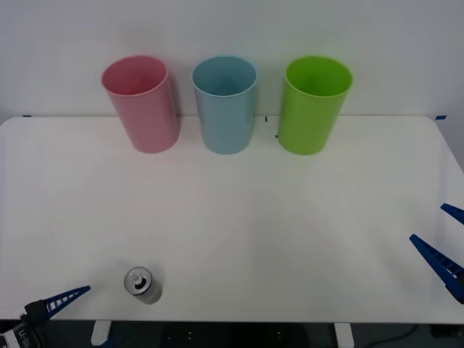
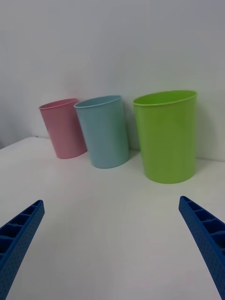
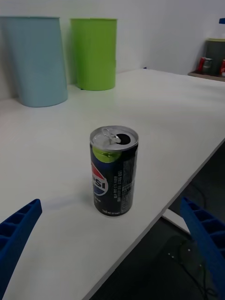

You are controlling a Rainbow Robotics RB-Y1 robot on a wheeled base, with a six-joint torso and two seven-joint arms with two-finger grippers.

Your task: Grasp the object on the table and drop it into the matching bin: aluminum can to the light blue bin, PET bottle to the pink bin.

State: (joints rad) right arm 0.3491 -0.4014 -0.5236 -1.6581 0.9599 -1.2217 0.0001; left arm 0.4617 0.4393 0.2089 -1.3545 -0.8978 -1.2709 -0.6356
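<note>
Left gripper point(image 3: 112, 243) low at near-left table corner, blue ribbed fingers point(image 3: 18, 229) spread wide, nothing between them. Straight ahead of it, near but not touching: aluminum can point(image 3: 114, 176), upright, close to table's near edge, centred between the two fingers' lines in left wrist view. Step in hand, by judgement: approach, grasp not yet made. Next move likely calls for short advance until fingers flank can's sides, then a close on the dark wall, gentle enough not to dent thin metal or tip it over the near edge; after that a lift and a long carry forward to the far row. Can: small cylinder, silver top with pull-tab and open mouth, glossy dark printed side, smooth and probably slippery. Farther out from left gripper, across bare white table point(image 1: 239, 217): light blue bin point(image 1: 225, 106), matching target, standing between pink bin point(image 1: 142, 104) and green bin point(image 1: 313, 106) against the wall. All three tall tapered cups, matte plastic, round open rims, close together but apart, no contact visible. Tabletop flat, smooth, faintly glossy, rounded corners. Right gripper point(image 1: 444, 239) parked at right table edge, well apart from can, fingers wide, holding nothing, facing the bins. Risk noted: can near edge, a nudge from a finger could topple it.
</note>
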